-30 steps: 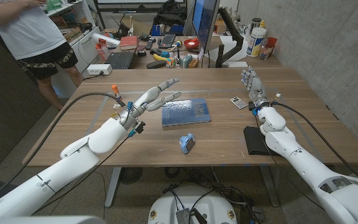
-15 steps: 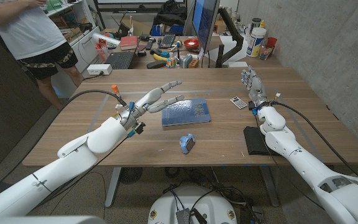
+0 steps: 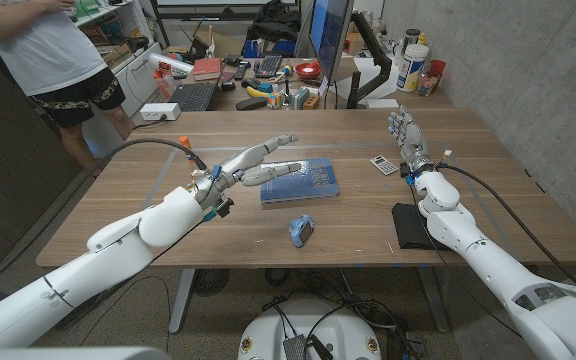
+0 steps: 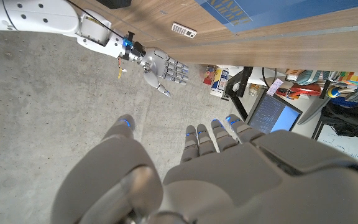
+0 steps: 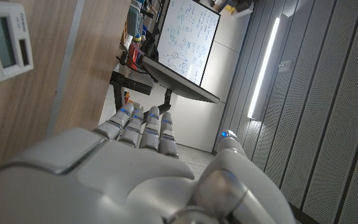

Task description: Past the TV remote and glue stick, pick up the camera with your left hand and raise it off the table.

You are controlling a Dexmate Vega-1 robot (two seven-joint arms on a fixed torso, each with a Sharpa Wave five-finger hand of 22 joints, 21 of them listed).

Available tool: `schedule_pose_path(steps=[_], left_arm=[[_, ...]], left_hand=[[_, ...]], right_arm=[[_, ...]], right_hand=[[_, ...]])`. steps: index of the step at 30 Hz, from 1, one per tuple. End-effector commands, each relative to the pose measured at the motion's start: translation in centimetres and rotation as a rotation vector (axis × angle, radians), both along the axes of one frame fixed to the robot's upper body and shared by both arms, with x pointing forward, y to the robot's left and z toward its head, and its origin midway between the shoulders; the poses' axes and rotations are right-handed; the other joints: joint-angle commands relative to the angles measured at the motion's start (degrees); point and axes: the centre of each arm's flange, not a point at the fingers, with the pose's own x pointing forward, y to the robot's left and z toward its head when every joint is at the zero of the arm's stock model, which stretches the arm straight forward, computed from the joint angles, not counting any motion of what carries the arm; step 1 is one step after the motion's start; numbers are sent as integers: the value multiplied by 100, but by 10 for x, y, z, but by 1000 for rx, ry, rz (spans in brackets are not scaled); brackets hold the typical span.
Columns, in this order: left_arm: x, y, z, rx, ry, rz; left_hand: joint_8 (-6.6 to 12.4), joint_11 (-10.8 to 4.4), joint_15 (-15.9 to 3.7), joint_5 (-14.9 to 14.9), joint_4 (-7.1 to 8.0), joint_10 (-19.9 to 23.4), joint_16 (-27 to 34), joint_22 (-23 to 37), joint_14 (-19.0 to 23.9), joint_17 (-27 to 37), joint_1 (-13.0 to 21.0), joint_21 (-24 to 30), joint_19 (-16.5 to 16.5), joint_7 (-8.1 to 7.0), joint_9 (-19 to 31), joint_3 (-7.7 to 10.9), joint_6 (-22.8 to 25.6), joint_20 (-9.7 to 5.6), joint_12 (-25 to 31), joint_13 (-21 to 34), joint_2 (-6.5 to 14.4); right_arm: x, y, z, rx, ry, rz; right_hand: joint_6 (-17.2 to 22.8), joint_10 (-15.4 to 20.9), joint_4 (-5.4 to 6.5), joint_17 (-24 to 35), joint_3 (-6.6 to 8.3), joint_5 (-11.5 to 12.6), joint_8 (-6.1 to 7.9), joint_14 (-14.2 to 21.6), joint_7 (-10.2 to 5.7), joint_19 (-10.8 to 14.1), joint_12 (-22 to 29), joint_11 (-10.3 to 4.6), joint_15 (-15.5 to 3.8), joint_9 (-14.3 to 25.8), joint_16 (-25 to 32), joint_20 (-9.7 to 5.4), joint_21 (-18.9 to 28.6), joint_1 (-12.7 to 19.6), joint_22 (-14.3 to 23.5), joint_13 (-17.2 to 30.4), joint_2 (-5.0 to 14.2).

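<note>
Head view: we find the small blue camera (image 3: 301, 230) near the table's (image 3: 468, 150) front edge, probably light, rigid and fragile; grasp its sides. Our left hand (image 3: 258, 162) hovers open, empty, over the blue book (image 3: 303, 182).

Left wrist view: fingers (image 4: 207, 140) spread, holding nothing.

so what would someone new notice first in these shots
Probably the left robot hand, fingers spread, reaching over the wooden table to the edge of the blue book at its middle. Next the small blue camera near the front edge, and the right robot hand beside a calculator.
</note>
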Motion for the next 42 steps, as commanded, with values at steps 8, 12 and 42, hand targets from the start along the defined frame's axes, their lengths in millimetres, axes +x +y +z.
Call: schedule_pose_path(steps=[8, 12, 42], left_arm=[[-7, -5, -3, 177, -124, 166], [-8, -6, -4, 188, -148, 184], [-16, -20, -22, 291, -253, 285]], left_hand=[[41, -88, -88, -10, -184, -32, -14, 24, -6, 8, 298, -10, 13, -154, 35, 55, 55, -222, -10, 12, 18], [44, -95, -83, -9, -245, -17, 2, 25, 35, 8, 411, 2, 50, -189, 37, 86, 59, -170, 0, 15, 38], [126, -247, -237, -92, -462, 456, 139, 50, 635, 62, 800, 305, 1104, -466, 52, 68, 460, 678, 110, 34, -11]], right_arm=[[-2, -2, 0, 2, -4, 0], [-2, -2, -1, 3, 0, 1], [0, -2, 5, -6, -7, 6]], right_hand=[[36, 44, -5, 24, -39, -12, 37, 68, -11, 38, 28, -22, -14, 26, -20, -120, -47, -31, 24, 8, 2], [44, 66, -8, 23, -41, -10, 40, 75, -5, 40, 36, -7, -20, 26, -18, -116, -56, -29, 24, 8, 1], [94, 82, -25, 22, -57, 8, 53, 105, -9, 66, 38, -13, -17, 26, -14, -106, -109, -24, 26, 9, -10]])
